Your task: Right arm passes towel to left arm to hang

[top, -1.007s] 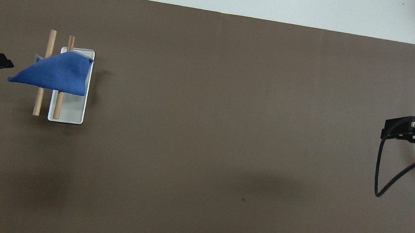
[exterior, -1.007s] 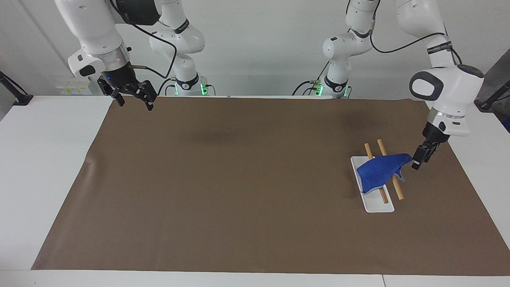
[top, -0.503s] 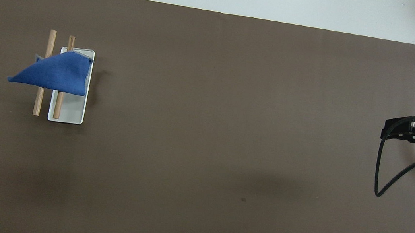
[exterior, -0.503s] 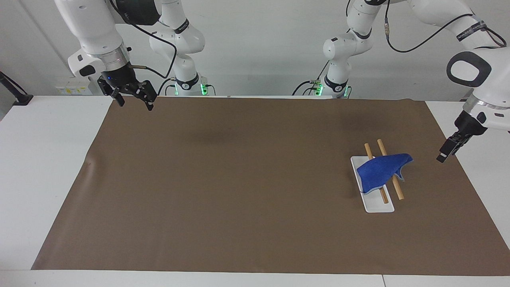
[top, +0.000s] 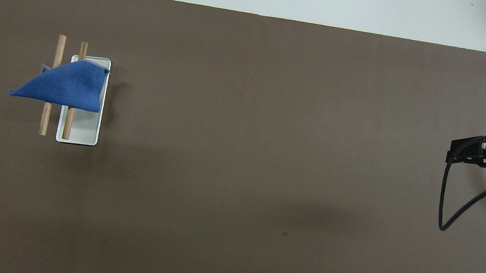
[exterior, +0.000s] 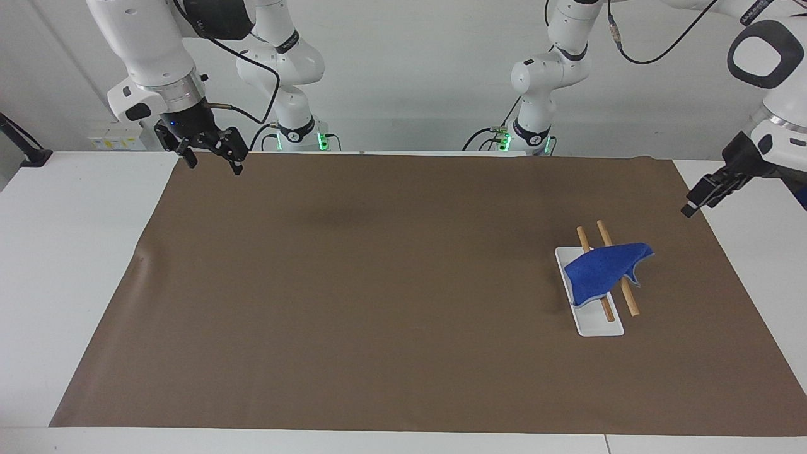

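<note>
Both arms are glossy white with silver wrist rings and black grippers, the right arm (exterior: 142, 44) trailing a thin black cable past a green light, the left arm (exterior: 766, 57) bearing what looks like a black-rimmed oval.

The royal-blue towel (exterior: 602, 270) with pale edging hangs draped over two wooden rods (top: 45, 117) above a white base (top: 82, 132), toward the left arm's end of the worktop.

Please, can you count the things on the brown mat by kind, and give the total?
Blue towel: 1
Wooden rods: 2
White base: 1
Total: 4
</note>
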Tool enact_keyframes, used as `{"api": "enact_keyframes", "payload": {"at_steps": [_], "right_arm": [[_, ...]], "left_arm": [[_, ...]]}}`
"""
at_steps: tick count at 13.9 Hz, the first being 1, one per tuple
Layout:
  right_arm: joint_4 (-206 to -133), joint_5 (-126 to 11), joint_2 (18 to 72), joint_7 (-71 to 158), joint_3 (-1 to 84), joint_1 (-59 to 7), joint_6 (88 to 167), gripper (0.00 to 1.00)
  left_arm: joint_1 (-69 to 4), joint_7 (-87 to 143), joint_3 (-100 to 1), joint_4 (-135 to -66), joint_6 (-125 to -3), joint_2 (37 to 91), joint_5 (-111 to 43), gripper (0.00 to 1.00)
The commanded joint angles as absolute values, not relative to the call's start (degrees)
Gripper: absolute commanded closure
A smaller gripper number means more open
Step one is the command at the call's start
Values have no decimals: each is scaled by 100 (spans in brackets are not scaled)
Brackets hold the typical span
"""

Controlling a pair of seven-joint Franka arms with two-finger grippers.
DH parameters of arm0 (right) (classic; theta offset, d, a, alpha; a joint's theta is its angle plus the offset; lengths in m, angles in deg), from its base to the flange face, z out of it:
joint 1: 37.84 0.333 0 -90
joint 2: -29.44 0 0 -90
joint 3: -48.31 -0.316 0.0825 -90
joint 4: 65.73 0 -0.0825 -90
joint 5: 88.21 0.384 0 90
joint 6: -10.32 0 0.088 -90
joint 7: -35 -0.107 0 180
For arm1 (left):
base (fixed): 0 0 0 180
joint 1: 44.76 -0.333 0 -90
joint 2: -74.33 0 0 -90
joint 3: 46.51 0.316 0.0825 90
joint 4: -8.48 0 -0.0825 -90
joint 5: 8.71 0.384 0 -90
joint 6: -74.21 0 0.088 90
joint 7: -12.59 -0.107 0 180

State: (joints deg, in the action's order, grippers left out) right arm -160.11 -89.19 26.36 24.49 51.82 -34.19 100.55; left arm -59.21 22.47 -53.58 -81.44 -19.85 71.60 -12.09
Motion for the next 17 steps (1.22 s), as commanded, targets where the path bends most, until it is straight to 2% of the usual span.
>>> {"api": "enact_keyframes", "payload": {"at_steps": [1,4,6,17], "right_arm": [[-16021,-8804,2575,2550,5235,-3406,9997,0],[-16021,-8804,2575,2550,5235,-3406,9997,0],[-16021,-8804,2575,2550,5235,-3406,9997,0],[-16021,-8804,2575,2550,5235,-3406,9988,0]], "left_arm": [[-5349,2244,-5363,-7959,-1282,7222,-714,26],[-5135,2244,-5407,-8072,-1262,7371,-651,23],[-5214,2200,-5398,-8274,-1315,7476,-651,0],[-4995,2244,-5416,-8257,-1509,7476,-686,0]]}}
